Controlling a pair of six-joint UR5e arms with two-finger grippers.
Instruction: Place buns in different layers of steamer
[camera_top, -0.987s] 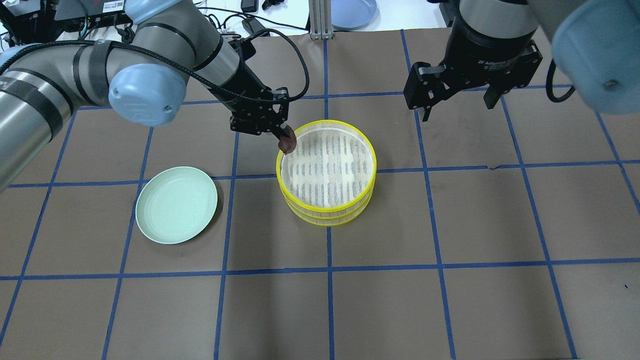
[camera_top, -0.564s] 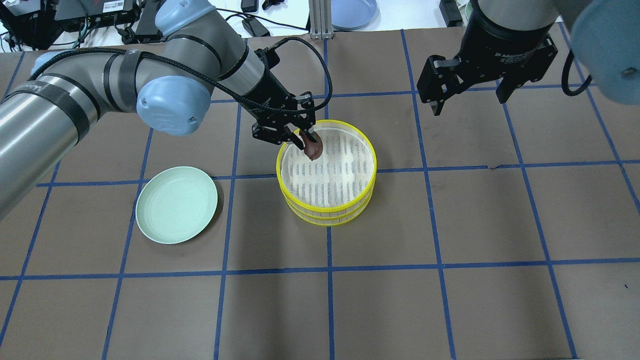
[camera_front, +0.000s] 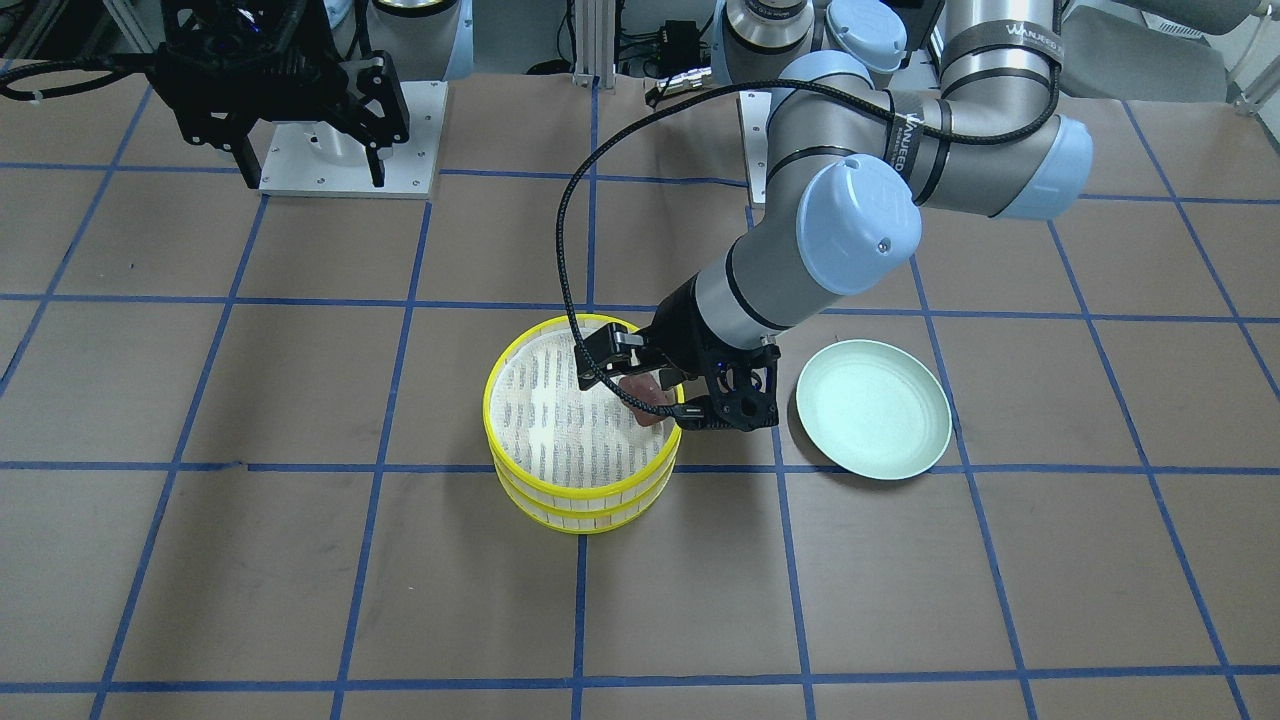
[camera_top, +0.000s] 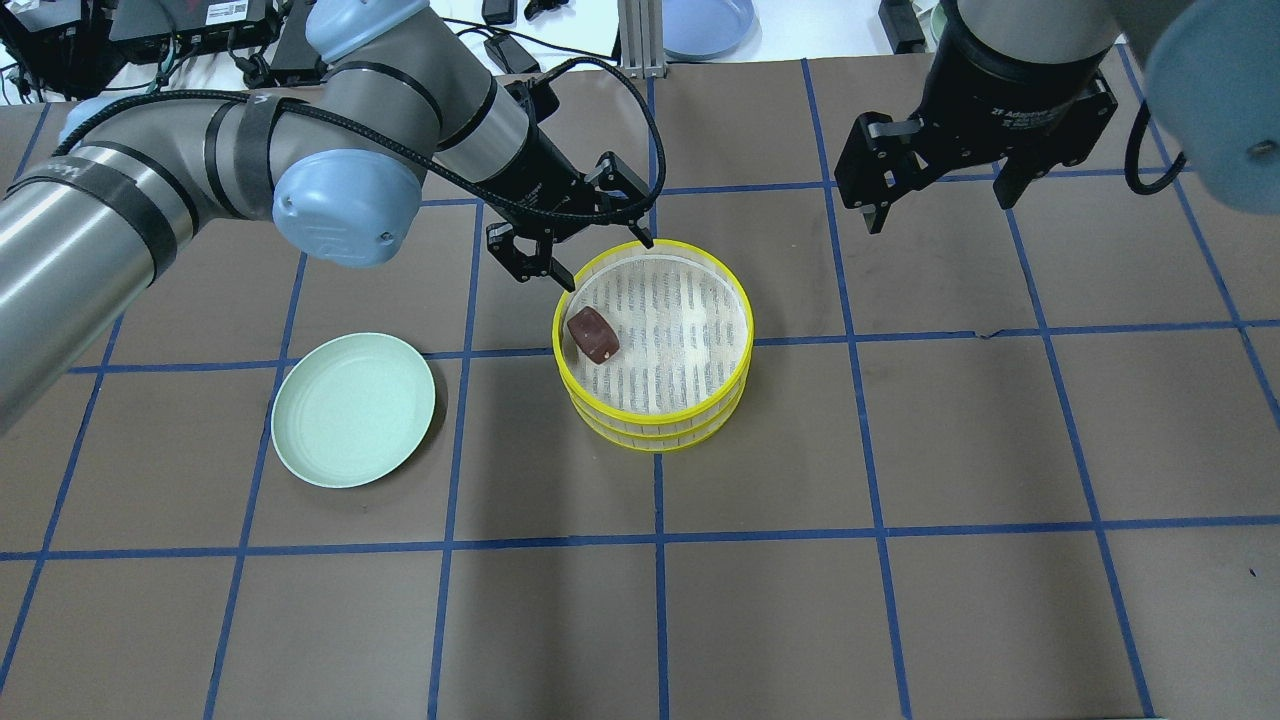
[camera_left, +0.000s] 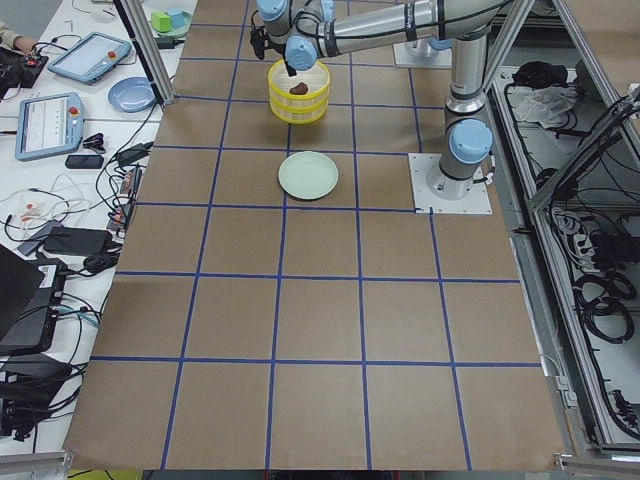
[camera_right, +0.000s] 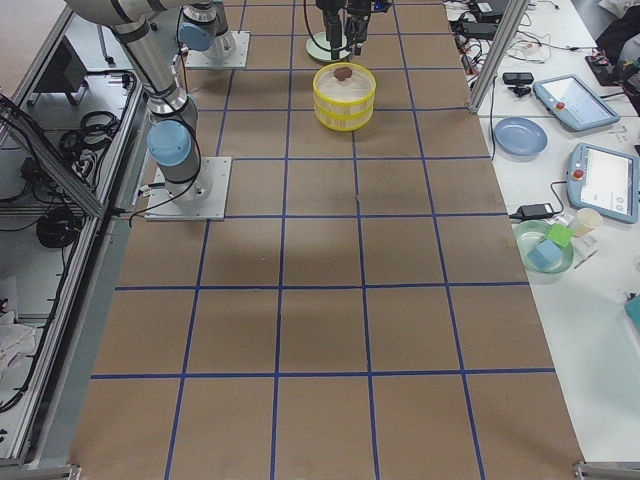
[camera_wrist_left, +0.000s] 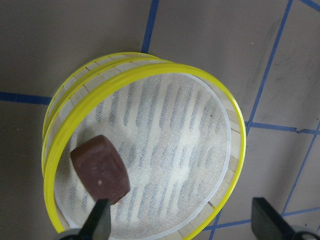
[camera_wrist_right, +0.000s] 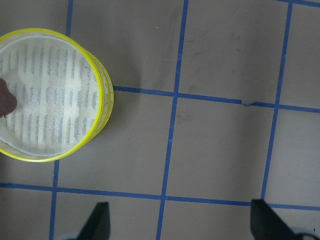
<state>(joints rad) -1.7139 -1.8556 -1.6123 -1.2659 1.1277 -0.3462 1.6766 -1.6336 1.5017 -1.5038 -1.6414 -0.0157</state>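
Two steamer layers with yellow rims are stacked mid-table; the top one's rim (camera_top: 746, 312) sits on the lower one (camera_top: 650, 438). The dark reddish-brown bun (camera_top: 592, 335) lies loose on the top layer's mesh floor, near its left rim. It also shows in the left wrist view (camera_wrist_left: 100, 167) and the front view (camera_front: 647, 397). My left gripper (camera_top: 607, 262) is open and empty, just above the tray's back-left rim, apart from the bun. My right gripper (camera_top: 940, 212) is open and empty, high at the back right. The cream-yellow bun is out of view.
A pale green plate (camera_top: 352, 410) lies empty to the left of the steamer, also in the front view (camera_front: 872, 408). The brown table cover carries blue tape lines. Cables and a blue dish (camera_top: 708, 25) lie beyond the back edge.
My left gripper carried the brown bun over the top layer, opened and let it go, and is still over the rim. The bun now rests on the mesh. The right gripper shifted slightly right.
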